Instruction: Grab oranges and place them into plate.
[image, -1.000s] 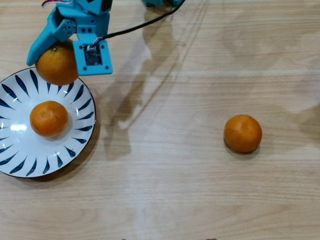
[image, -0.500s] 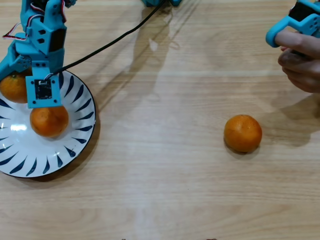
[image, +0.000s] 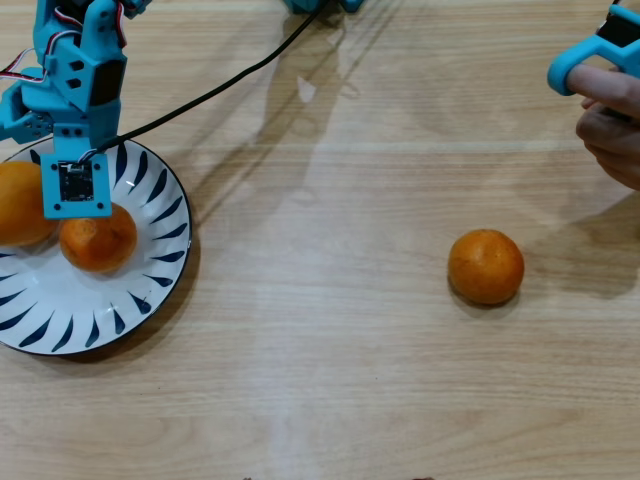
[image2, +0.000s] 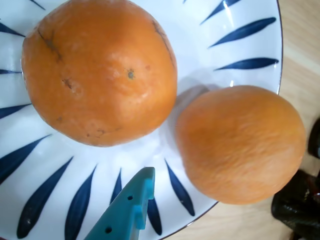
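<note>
The white plate (image: 150, 280) with dark blue strokes lies at the left of the overhead view. Two oranges rest on it: one at its left edge (image: 20, 205), one near the middle (image: 100, 243). The wrist view shows both, the bigger-looking one (image2: 100, 70) and the other (image2: 240, 145) near the plate's rim (image2: 250, 35). A third orange (image: 485, 266) lies on the table at the right. My gripper (image: 80, 205) hangs over the plate, above the two oranges. Its teal finger (image2: 131, 210) stands clear of both fruits. The gripper looks open and empty.
A black cable (image: 220, 90) runs from the arm across the wooden table to the top edge. A person's hand (image: 612, 125) with a blue handle (image: 585, 60) sits at the top right corner. A dark part (image2: 297, 205) shows at the wrist view's lower right.
</note>
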